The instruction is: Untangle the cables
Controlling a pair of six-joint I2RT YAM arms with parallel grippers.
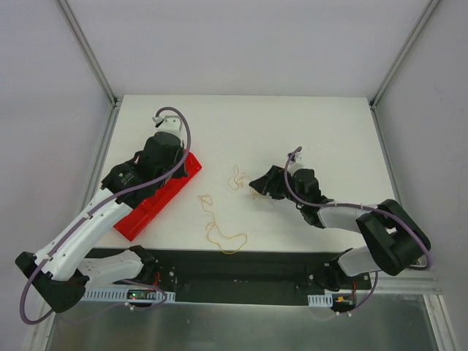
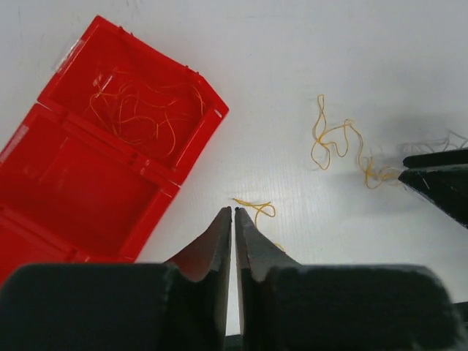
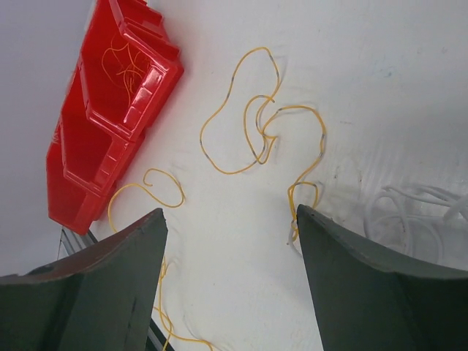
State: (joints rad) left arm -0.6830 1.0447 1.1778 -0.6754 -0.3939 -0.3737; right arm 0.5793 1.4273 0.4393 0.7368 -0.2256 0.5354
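Observation:
Thin yellow cables lie loose on the white table. A looped one (image 1: 235, 178) lies in the middle, also in the right wrist view (image 3: 232, 172) and the left wrist view (image 2: 319, 121). A short strand (image 1: 206, 199) (image 2: 256, 205) and a long loop (image 1: 225, 238) lie nearer the front. Whitish wires (image 3: 417, 212) lie beside my right finger. More thin strands (image 2: 139, 110) lie inside the red bin (image 1: 146, 212). My left gripper (image 2: 234, 210) is shut and empty, above the table at the bin's right edge. My right gripper (image 3: 230, 212) (image 1: 257, 187) is open, low over the table, one finger at the looped cable's end.
The red bin (image 3: 95, 168) has three compartments and lies slanted at the table's left, under my left arm. A black rail (image 1: 241, 263) runs along the table's front edge. White walls enclose the table's left, back and right.

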